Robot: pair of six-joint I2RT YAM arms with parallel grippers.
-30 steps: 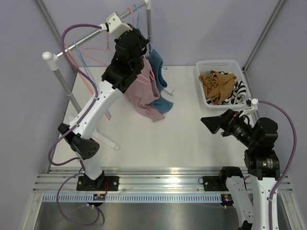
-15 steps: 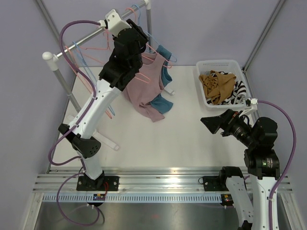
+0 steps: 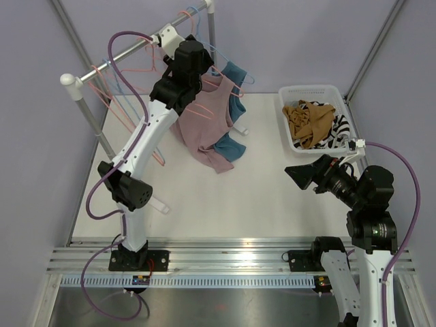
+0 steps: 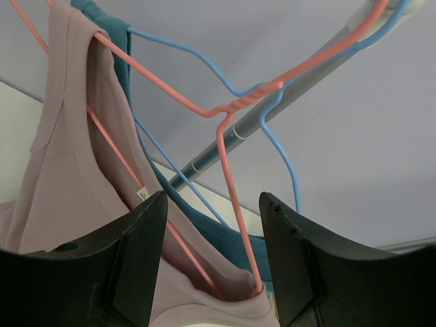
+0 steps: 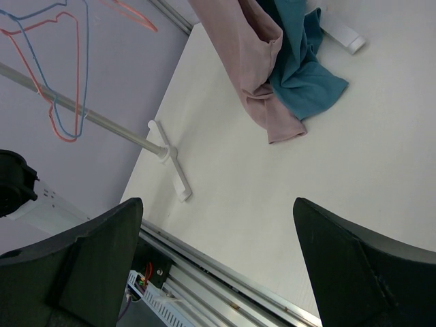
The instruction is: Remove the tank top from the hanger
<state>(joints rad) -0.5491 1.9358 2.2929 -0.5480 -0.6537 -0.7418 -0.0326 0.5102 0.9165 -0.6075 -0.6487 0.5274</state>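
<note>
My left gripper (image 4: 212,201) spread wide just under the rail (image 4: 204,158), pink hanger (image 4: 231,112) passing through its gap ungripped, pink tank top (image 4: 54,170) on that hanger below the rail, my right gripper (image 5: 218,204) spread, empty, far from the rail.

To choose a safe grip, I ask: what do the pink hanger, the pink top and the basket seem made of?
Pink hanger: likely coated metal wire, smooth; thin, twisted at the neck.
Pink top: soft matte knit fabric, perhaps cotton; it drapes and folds.
Basket: probably white plastic; smooth moulded rim.
</note>
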